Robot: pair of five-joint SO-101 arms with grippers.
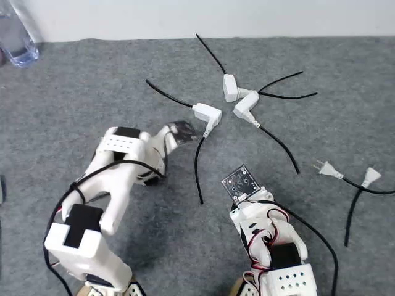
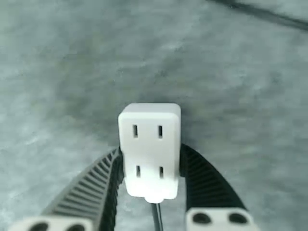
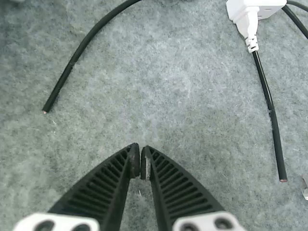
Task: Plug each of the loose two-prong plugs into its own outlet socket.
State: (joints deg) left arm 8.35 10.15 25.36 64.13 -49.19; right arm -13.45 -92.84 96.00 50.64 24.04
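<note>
Left end effector (image 2: 150, 153) clamps the outlet socket (image 2: 149, 126); right end effector (image 3: 140, 161) is pressed together, empty; plugging force could twist the socket loose.

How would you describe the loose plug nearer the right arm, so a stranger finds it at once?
Look at the grey carpet, on the side of the right gripper. Near that edge lie two small white plugs. The loose plug is the inner one, bare prongs pointing toward the table's middle; the outer plug lies beyond it.
</note>
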